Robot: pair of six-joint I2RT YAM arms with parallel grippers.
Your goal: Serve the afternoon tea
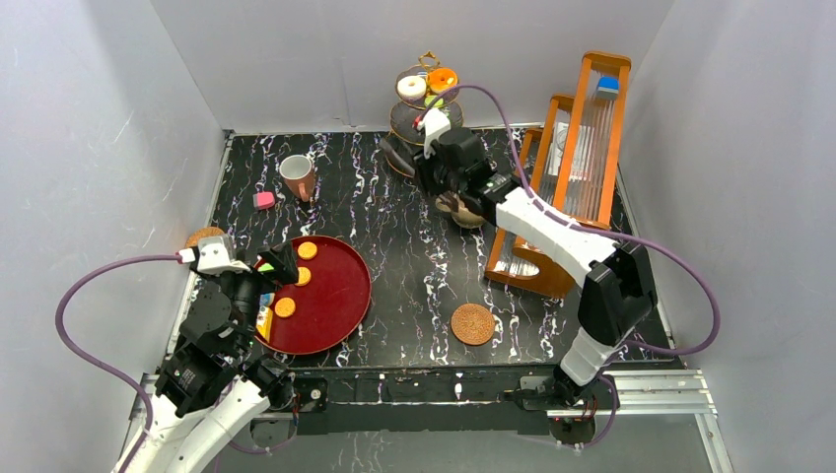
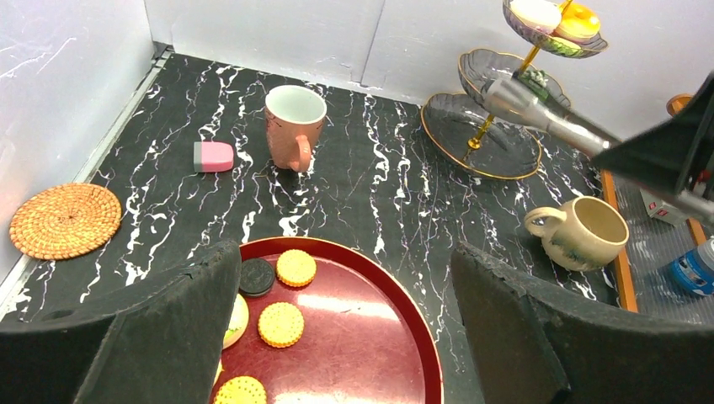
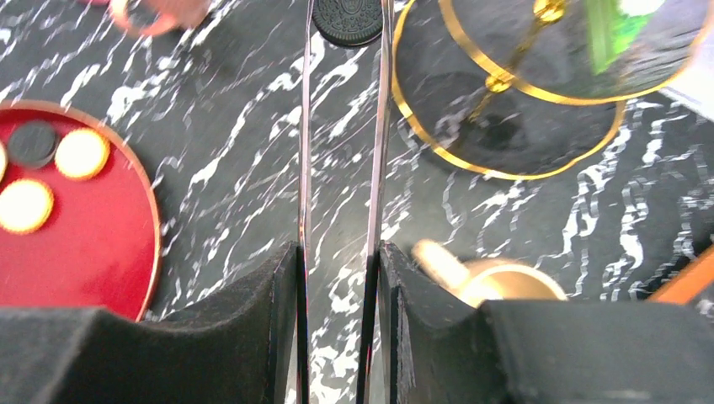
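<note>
My right gripper is shut on the silver tongs, whose tips pinch a dark round cookie just left of the gold three-tier stand. The stand carries a white donut and an orange pastry on top. The beige mug sits under the right arm. My left gripper is open and empty over the red tray, which holds orange cookies and a dark cookie. A pinkish mug and a pink block stand beyond.
A woven coaster lies at the left table edge, another near the front centre. A wooden rack with a blue-capped item stands along the right side. White walls enclose the table.
</note>
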